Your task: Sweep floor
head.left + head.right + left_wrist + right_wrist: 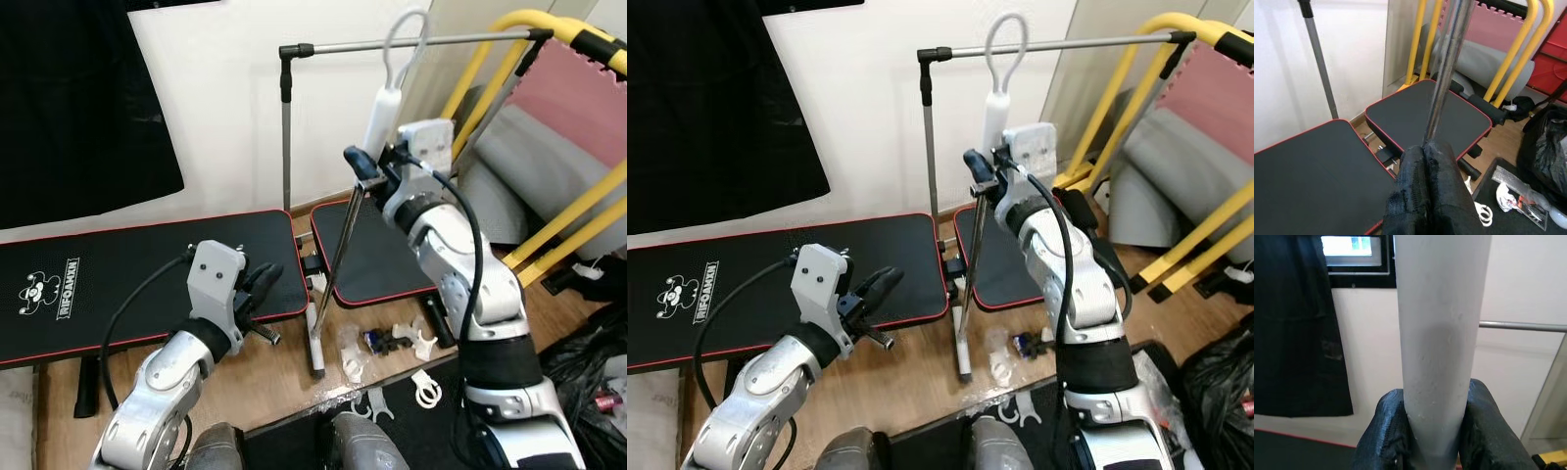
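Observation:
I hold a broom upright in front of me. Its white looped handle (380,113) is at the top, and a thin metal pole (338,255) slants down to the wood floor. My right gripper (361,166) is shut on the handle just below the loop, and the white grip (1437,333) sits between its fingers (1383,431). My left gripper (263,284) is shut and holds nothing, low and to the left of the pole, over the bench edge. White scraps and a dark wrapper (387,341) lie on the floor right of the pole's foot.
A black bench pad with red trim (118,274) lies at left and a second pad (377,250) stands behind the pole. A grey rack bar (411,43) runs overhead. A yellow frame (578,211) and a black bag (598,362) crowd the right. A black mat (446,377) lies at my feet.

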Robot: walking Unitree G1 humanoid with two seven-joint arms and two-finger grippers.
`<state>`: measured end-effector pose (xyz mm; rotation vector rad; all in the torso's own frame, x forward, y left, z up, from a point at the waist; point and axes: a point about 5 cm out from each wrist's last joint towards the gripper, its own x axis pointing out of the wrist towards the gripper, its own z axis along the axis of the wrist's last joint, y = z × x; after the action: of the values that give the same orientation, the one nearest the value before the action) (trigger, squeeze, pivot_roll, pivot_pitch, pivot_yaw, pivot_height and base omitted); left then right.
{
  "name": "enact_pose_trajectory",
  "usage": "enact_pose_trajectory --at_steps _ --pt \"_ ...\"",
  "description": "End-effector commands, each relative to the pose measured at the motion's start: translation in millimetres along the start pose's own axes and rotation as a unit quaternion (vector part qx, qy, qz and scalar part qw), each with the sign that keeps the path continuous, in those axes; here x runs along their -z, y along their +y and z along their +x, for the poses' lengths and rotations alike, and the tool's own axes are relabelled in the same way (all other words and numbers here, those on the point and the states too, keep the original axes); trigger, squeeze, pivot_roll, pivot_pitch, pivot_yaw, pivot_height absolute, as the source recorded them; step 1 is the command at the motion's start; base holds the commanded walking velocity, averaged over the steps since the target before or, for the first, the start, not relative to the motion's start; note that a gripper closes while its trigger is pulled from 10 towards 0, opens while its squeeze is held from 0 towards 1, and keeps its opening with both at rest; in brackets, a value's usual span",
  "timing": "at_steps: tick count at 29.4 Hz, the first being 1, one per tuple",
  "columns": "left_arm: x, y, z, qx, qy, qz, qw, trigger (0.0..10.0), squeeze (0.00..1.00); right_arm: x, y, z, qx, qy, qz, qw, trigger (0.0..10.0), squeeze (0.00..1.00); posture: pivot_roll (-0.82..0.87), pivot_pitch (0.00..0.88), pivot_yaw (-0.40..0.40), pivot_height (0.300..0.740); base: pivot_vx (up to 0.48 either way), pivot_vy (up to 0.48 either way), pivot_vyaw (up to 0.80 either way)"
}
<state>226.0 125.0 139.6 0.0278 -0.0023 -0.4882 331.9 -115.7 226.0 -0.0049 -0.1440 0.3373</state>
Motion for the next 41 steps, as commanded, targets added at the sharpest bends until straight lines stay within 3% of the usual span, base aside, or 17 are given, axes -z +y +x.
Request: enact_pose_trajectory --at_steps 1,12,20,23,39,40,41 --pt "0.0 -5.2 -2.9 0.031 0.002 0.005 0.999 10.0 0.00 -5.9 -2.4 1.1 0.007 -0.019 -0.011 1.000 10.0 0.00 -0.11 0.221 -0.127 0.740 0.000 0.000 0.00" --pt "-4.9 -8.9 -11.2 0.035 0.001 -0.003 0.999 10.0 0.00 -10.0 -9.0 19.2 0.034 -0.043 -0.013 0.998 10.0 0.00 -0.10 0.268 -0.131 0.740 0.000 0.000 0.00" --pt "-8.0 -10.7 -18.1 0.033 0.004 -0.002 0.999 10.0 0.00 -6.7 -3.5 31.6 0.013 -0.049 0.010 0.999 10.0 0.00 -0.08 0.313 -0.137 0.740 0.000 0.000 0.00" --pt "-9.8 -12.9 -23.4 0.032 0.009 -0.004 0.999 10.0 0.00 -16.5 2.3 45.4 -0.011 -0.065 0.017 0.998 10.0 0.00 -0.07 0.326 -0.147 0.740 0.000 0.000 0.00" --pt "-14.2 -16.3 -32.2 0.031 0.016 -0.011 0.999 10.0 0.00 -19.5 6.4 68.7 0.002 -0.077 0.015 0.997 10.0 0.00 -0.06 0.347 -0.149 0.740 0.000 0.000 0.00" --pt "-14.5 -16.2 -32.4 0.030 0.016 -0.011 0.999 10.0 0.00 -21.6 5.7 69.8 0.004 -0.081 0.014 0.997 10.0 0.55 -0.06 0.348 -0.149 0.740 0.000 0.000 0.00" --pt "-14.6 -16.0 -32.5 0.030 0.017 -0.011 0.999 10.0 0.00 -22.9 5.3 70.5 0.004 -0.084 0.013 0.996 10.0 0.55 -0.06 0.348 -0.149 0.740 0.000 0.000 0.00"
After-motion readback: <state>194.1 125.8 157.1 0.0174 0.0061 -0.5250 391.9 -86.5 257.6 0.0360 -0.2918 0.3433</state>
